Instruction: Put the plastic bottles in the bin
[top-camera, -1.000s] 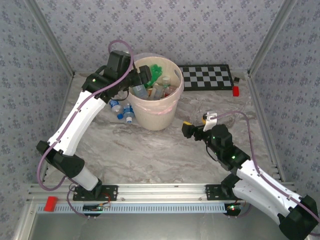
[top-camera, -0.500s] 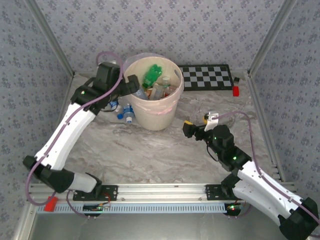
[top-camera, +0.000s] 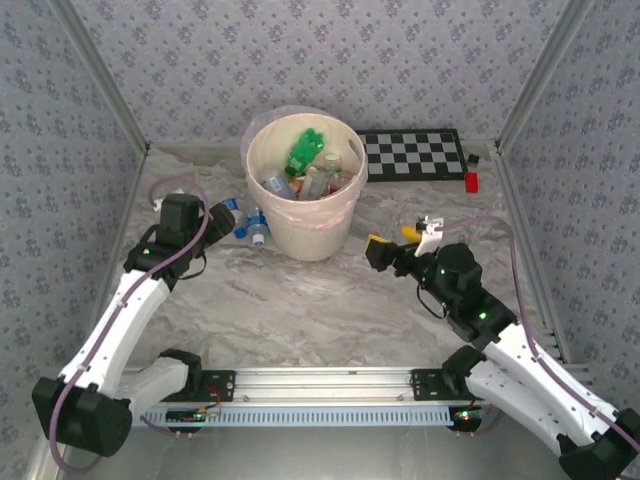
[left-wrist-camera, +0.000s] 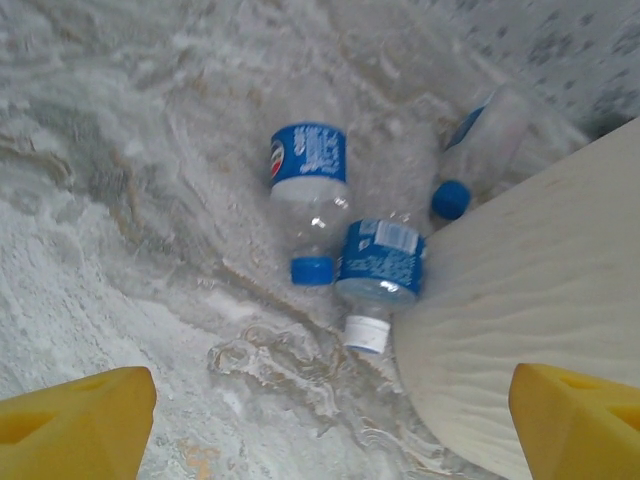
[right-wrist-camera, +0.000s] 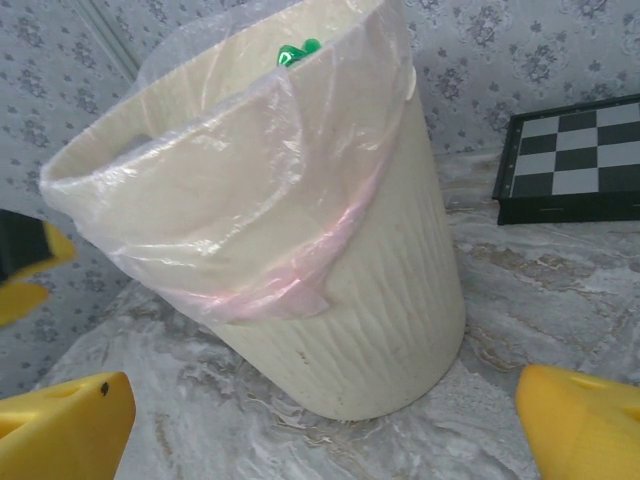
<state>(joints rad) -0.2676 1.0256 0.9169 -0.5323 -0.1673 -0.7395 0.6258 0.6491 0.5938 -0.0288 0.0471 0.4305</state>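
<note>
- Jaws of the left gripper (left-wrist-camera: 330, 425) stand wide and empty, poised short of three plastic bottles (top-camera: 252, 225) lying on the table (left-wrist-camera: 150, 250).
- Right gripper (right-wrist-camera: 325, 420): wide, empty, facing the bin (right-wrist-camera: 380, 300).
- Recommendation: grip the blue-capped bottle (left-wrist-camera: 308, 190) across its body. It lies clear of the bin wall, whereas the white-capped one (left-wrist-camera: 378, 262) rests against it.
- Bin: upright beyond, a green bottle (top-camera: 303, 152) among those inside.

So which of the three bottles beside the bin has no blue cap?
The middle bottle, lowest in the left wrist view: its cap is white; the left bottle and right bottle have blue ones.
</note>
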